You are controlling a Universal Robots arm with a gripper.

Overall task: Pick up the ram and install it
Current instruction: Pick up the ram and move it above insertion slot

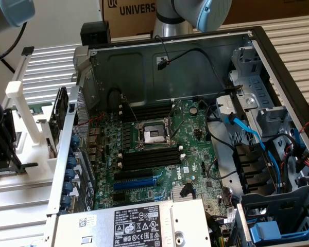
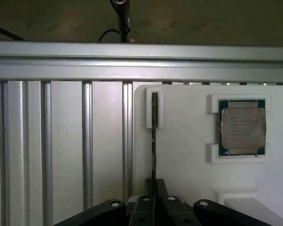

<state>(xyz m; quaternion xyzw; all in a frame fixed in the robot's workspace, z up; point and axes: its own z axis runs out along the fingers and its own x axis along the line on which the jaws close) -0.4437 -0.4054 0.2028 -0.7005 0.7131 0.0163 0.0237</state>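
Observation:
The ram (image 2: 154, 136) stands on its edge in a white holder (image 2: 188, 155), so it looks like a thin dark strip, with one end in a white clip. My gripper (image 2: 154, 202) sits over the ram's near end, its black fingers (image 2: 142, 207) drawn together on either side of the strip. In the exterior view the gripper (image 1: 9, 154) hangs over the white holder (image 1: 28, 121) at the exterior view's left, outside the open computer case (image 1: 170, 62). The motherboard's long black slots (image 1: 149, 157) lie inside the case.
A square silver-topped processor chip (image 2: 242, 127) rests in the same white holder beside the ram. Ribbed aluminium rails (image 2: 61, 141) run under it. Cables, blue drive cables (image 1: 247, 128) and a power supply (image 1: 139, 224) crowd the case around the motherboard.

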